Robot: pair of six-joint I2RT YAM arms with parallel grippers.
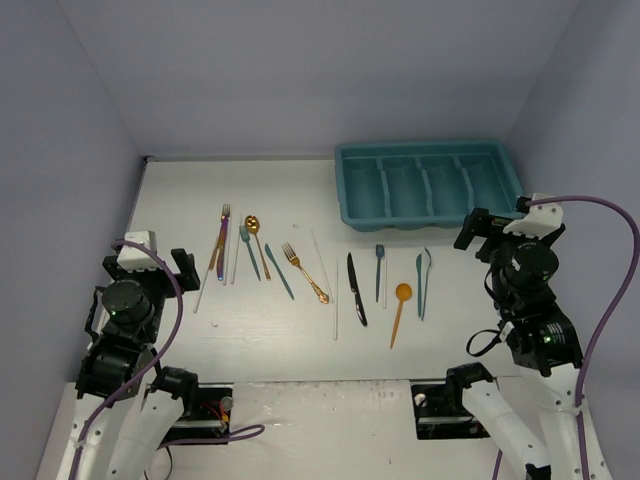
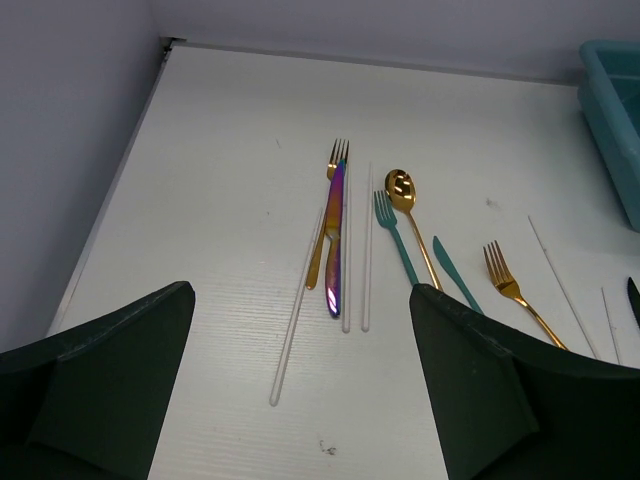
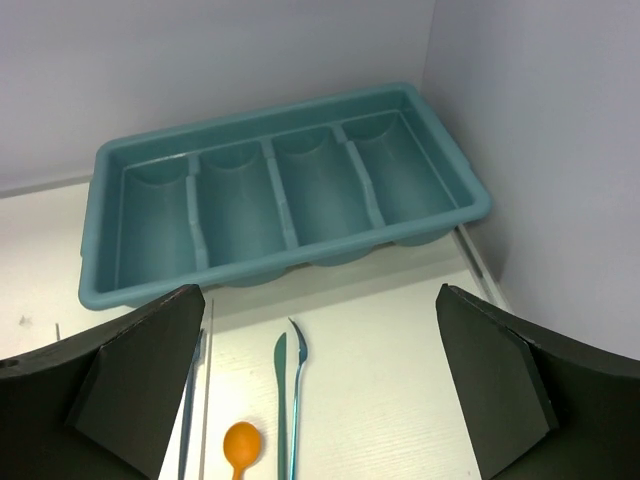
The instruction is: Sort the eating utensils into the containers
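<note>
My left tool [image 2: 300, 290] hangs over the near left of the counter [image 1: 270, 345], fingers spread wide with nothing between them. My right tool [image 3: 320, 290] sits at the right, just short of the tray [image 3: 250, 272], equally wide and empty.

By my reckoning the sorting hasn't begun. Every utensil I can see lies loose on the counter in a rough row between my tools, so the whole job is left.

Nearest in the row is the orange spoon [image 1: 399, 308], bowl pointing far. The black knife [image 1: 356, 290] is to its left, and a teal knife [image 3: 280, 400] and teal spoon [image 3: 298, 390] lie side by side to its right. Left of centre lies a gold fork [image 1: 305, 272] with thin white chopsticks [image 1: 336, 300] beside it. Farther left, in front of my left tool, are a gold spoon [image 2: 405, 200] and a teal fork [image 2: 390, 225]. There is also an iridescent purple piece [image 2: 335, 240] lying against a second gold fork.

All are slim and flat, lying roughly near-to-far and mostly apart from one another. The gold ones shine.

The tray stands at the far right, teal plastic, with four long compartments that all show bare bottoms.
</note>
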